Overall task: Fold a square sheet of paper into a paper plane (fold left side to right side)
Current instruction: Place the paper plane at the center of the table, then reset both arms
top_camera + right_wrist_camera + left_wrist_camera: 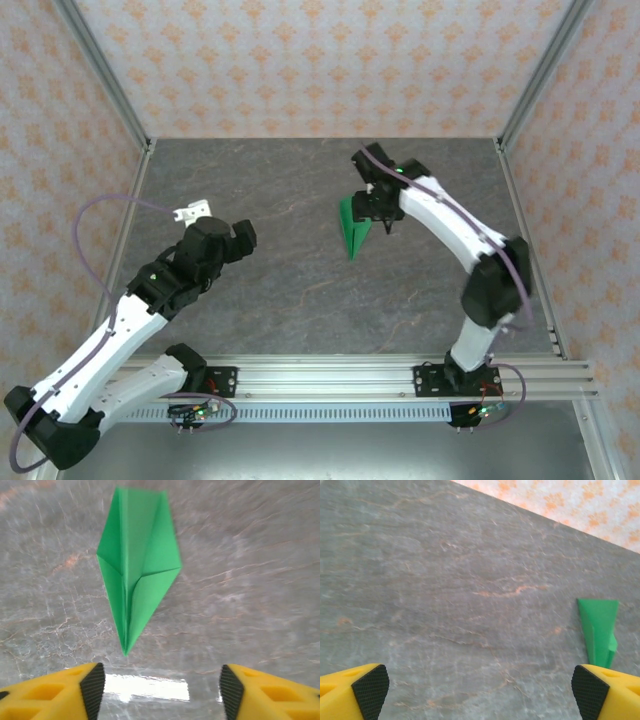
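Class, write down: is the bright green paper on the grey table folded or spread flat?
Folded: the bright green paper forms a slim pointed dart with a centre crease and layered flaps.

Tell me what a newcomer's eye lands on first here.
First comes the bright green paper plane, a pointed dart lying on the grey marbled table, right of centre. The right hand hangs open close by it, gripping nothing. On the left side, the left hand is open too, well clear of the paper.
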Available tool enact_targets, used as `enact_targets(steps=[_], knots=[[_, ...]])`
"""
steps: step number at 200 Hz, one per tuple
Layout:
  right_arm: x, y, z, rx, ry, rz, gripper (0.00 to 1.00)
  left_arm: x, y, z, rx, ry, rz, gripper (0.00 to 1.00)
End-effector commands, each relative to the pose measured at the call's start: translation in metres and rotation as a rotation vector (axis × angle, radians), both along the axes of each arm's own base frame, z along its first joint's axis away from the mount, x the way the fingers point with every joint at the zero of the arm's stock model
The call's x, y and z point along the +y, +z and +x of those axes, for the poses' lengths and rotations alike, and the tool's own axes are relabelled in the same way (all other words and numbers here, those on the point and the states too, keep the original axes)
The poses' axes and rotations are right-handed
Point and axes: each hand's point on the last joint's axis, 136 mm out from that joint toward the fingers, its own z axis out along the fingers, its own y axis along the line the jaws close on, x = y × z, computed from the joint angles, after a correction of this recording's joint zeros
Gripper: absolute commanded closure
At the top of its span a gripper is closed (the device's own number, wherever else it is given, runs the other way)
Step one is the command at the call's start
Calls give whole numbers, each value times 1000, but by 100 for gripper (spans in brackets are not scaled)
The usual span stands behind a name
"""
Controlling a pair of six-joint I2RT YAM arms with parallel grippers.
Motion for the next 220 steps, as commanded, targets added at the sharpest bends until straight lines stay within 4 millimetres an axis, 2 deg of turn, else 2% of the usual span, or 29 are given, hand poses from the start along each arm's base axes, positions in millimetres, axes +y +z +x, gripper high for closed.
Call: enact_targets(steps=[1,12,25,37,40,53,67,84,105,123,160,182,191,198,207,220], knots=[[-63,14,-3,-144,-114,-71,25,29,23,9,-89,96,74,0],[-93,18,-5,-227,-194,-61,17,48,26,13,-114,160,145,0],[-131,21,-8,-336,-310,-67,1,66,27,18,-150,235,226,0],[-163,16,-13,-411,-406,-94,0,83,23,21,-181,321,302,0],[-171,20,-15,-445,-430,-92,0,87,22,22,-186,343,322,0],[-196,13,-19,-510,-482,-111,0,102,7,23,-186,414,400,0],[-213,3,-18,-565,-508,-122,0,111,-10,27,-164,447,435,0],[-226,-11,-14,-624,-540,-150,0,109,-32,38,-132,398,470,0],[-233,-27,-5,-698,-571,-110,0,107,-57,49,-63,356,553,0],[-228,-34,5,-773,-533,-75,0,102,-74,58,-68,318,582,0],[-212,-70,21,-781,-417,-59,0,96,-107,65,-105,236,557,0],[-205,-86,29,-774,-375,-34,0,95,-108,70,-145,197,530,0],[-201,-98,33,-753,-353,-29,0,96,-108,72,-162,186,516,0],[-198,-96,39,-768,-338,-22,0,97,-109,74,-168,174,502,0],[-199,-100,38,-712,-335,-24,0,98,-111,78,-174,159,485,0],[-200,-98,39,-736,-340,-7,0,99,-111,83,-191,145,464,0]])
